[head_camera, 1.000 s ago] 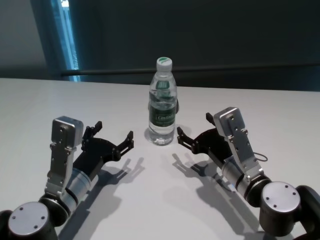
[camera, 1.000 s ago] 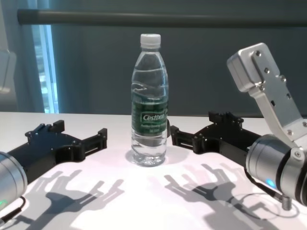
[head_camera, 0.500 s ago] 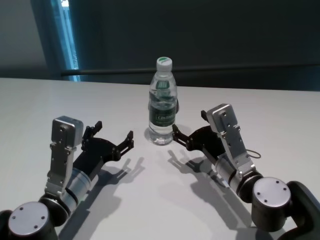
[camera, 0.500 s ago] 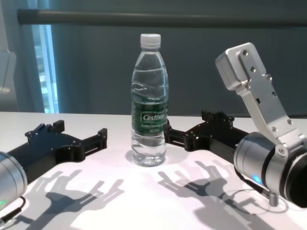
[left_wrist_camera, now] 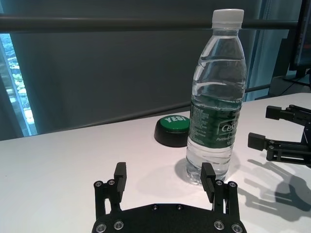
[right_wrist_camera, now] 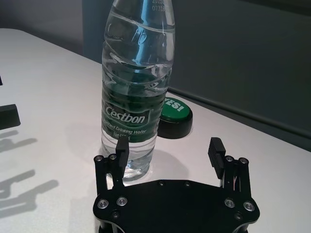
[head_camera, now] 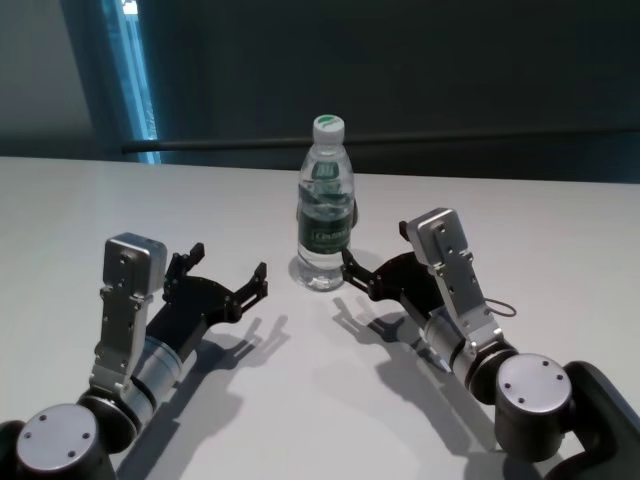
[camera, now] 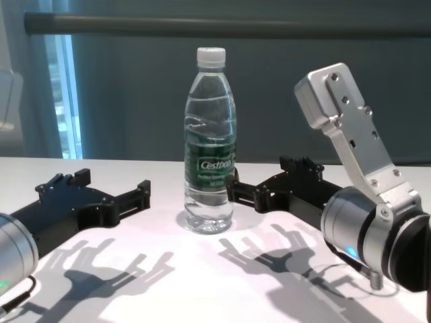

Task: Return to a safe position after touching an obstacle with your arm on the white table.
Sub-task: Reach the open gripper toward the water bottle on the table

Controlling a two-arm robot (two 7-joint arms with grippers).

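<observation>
Leftward and forward, the right gripper [head_camera: 372, 272] has moved toward the bottle [head_camera: 324, 205] since a second ago; its near fingertip [camera: 231, 190] now sits just beside the bottle's base, though contact cannot be told from these views. The left gripper [head_camera: 228, 272] and the bottle have not shifted.

Nearest the table's [head_camera: 300, 400] front edge lie the two forearms, the left toward the front left corner, the right toward the front right. Each silver wrist block stands tilted above its black gripper. Farther in, both grippers hover low over the white top with fingers spread wide and nothing between them. In the left wrist view the left gripper [left_wrist_camera: 165, 177] points past the bottle [left_wrist_camera: 217, 97], one fingertip overlapping its base. In the right wrist view the right gripper [right_wrist_camera: 167, 153] has one finger [right_wrist_camera: 121, 150] in front of the bottle's [right_wrist_camera: 136, 87] lower part, while the other finger stands clear to the side.

Between the two grippers, a little farther in and about midway across the table, the bottle stands upright, with its white cap on and the green label around its middle. Just behind it lies a green button [right_wrist_camera: 175, 116] with a black rim. Beyond the far edge a dark rail [camera: 229, 25] runs across.
</observation>
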